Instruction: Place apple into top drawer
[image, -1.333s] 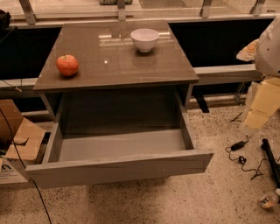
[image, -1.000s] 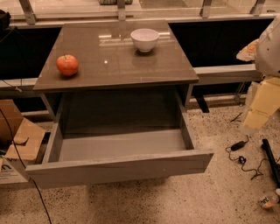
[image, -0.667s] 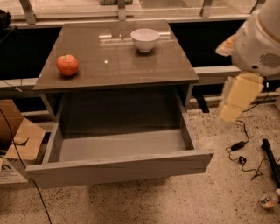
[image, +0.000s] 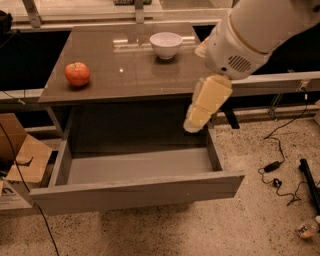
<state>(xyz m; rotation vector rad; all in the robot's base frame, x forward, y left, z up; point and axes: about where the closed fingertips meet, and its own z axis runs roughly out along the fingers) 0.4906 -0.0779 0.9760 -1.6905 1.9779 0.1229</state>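
Sitting on the left side of the glossy brown tabletop (image: 125, 75), the round red-orange apple (image: 77, 74) is untouched, its stem dimple up and nothing near it. The wide, shallow grey top drawer (image: 135, 192) below is already pulled out toward the near side. Its flat front panel is well forward of the table edge, and no object shows on its grey floor. So the opening step looks done, while the grasp, the carry and the release are all left.

The cream-coloured gripper (image: 192, 125) hangs from the bulky white arm (image: 250, 35), which comes in from the upper right. It points down and to the left, just past the near right edge of the tabletop and above the drawer's far right corner. It carries nothing that can be seen. Whether it is spread or pressed together cannot be told from this angle. It is well apart from the apple, with most of the table's width between them.

A small white ceramic bowl (image: 166, 44) stands at the far middle of the tabletop, to the right of the apple. It will likely lie close to the arm's path on a reach across to the left. My judgement is that the task is at an early stage, with only the approach under way.
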